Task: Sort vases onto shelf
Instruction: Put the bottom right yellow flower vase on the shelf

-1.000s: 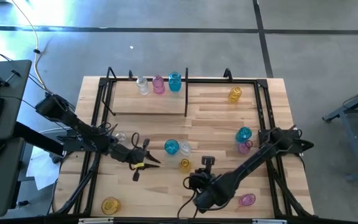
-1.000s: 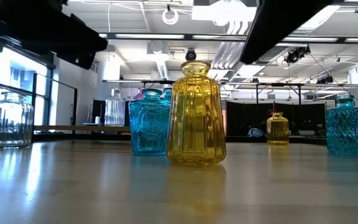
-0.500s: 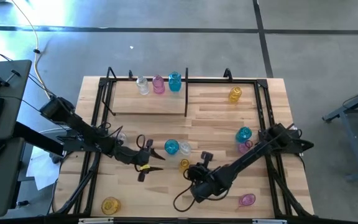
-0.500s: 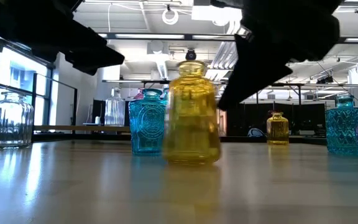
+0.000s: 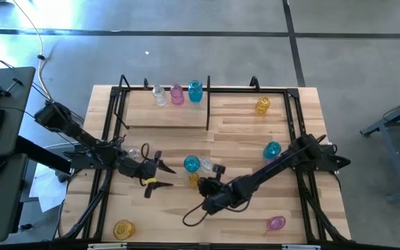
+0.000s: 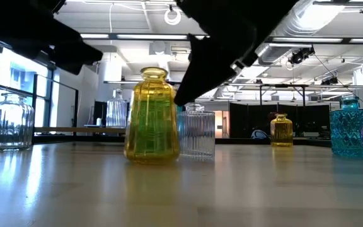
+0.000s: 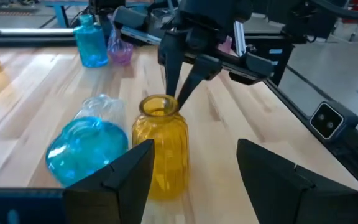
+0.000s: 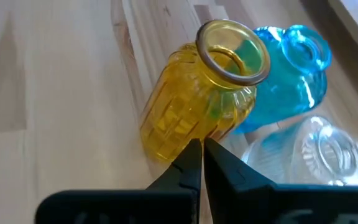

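A yellow ribbed vase point(image 5: 194, 179) stands upright on the wood table, next to a teal-blue vase point(image 5: 192, 164) and a clear vase point(image 5: 207, 167). My right gripper point(image 5: 204, 185) is shut, with its tips at the yellow vase's side point(image 8: 185, 118). My left gripper point(image 5: 167, 177) is open and empty, just left of the yellow vase point(image 7: 160, 149), its fingers pointing toward it and apart from it. The black-rod shelf point(image 5: 165, 111) at the far side carries clear, pink and teal-blue vases. My right gripper has its shut fingertips point(image 8: 194, 152) against the yellow vase's ribbed body just below the shoulder point(image 8: 199, 134), on the vase's right side. The fingers slant down from the table's right and near side. The vase stands upright on its base on the table.
A yellow vase point(image 5: 263, 105) stands at the far right. A teal-blue vase point(image 5: 272, 150) and a pink one point(image 5: 275, 164) stand at the right. A pink vase point(image 5: 276, 223) and a yellow one point(image 5: 123, 228) are near the front edge. A clear vase point(image 5: 135, 153) is beside my left arm.
My right gripper has moved toward the table's left edge and slightly farther. The yellow vase has slid along the table to the left with it, staying upright, and now stands close to the teal-blue vase. My left gripper has drawn back a little toward the left.
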Available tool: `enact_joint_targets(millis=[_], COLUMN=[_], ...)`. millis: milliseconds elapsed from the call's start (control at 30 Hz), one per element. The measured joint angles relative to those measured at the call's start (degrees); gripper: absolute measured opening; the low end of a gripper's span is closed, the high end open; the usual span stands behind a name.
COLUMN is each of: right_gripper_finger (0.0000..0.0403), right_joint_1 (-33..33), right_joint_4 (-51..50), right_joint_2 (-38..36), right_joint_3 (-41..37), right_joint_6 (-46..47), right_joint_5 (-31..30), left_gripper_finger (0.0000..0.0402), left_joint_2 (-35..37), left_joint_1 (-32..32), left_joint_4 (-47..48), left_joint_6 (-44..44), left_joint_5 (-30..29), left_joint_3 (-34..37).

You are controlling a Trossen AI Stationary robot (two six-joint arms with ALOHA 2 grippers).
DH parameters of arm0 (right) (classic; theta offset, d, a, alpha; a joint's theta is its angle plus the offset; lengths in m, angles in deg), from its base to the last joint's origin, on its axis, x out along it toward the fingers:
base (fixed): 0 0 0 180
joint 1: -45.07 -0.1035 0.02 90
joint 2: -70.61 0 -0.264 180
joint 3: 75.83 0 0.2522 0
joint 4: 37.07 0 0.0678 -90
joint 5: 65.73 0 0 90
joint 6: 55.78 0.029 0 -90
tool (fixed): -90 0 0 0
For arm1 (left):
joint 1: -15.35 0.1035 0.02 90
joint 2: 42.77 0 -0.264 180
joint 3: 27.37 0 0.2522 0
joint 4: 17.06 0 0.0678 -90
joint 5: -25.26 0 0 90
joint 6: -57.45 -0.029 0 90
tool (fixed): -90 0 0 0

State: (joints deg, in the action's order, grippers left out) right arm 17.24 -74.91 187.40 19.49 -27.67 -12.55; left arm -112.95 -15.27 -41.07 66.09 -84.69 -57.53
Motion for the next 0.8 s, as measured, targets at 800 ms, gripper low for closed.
enact_joint_targets(millis=[800], right_gripper_finger=[0.0], right_joint_1=[6.64], right_joint_4=[18.92], right_joint_2=[3.63], right_joint_3=[0.0], right_joint_6=[-11.91], right_joint_5=[7.93], left_gripper_finger=[0.0221], left_joint_2=[2.43], left_joint_1=[-1.33], left_joint_4=[2.44], left_joint_6=[5.11], left_joint_5=[-3.83], left_joint_3=[2.75])
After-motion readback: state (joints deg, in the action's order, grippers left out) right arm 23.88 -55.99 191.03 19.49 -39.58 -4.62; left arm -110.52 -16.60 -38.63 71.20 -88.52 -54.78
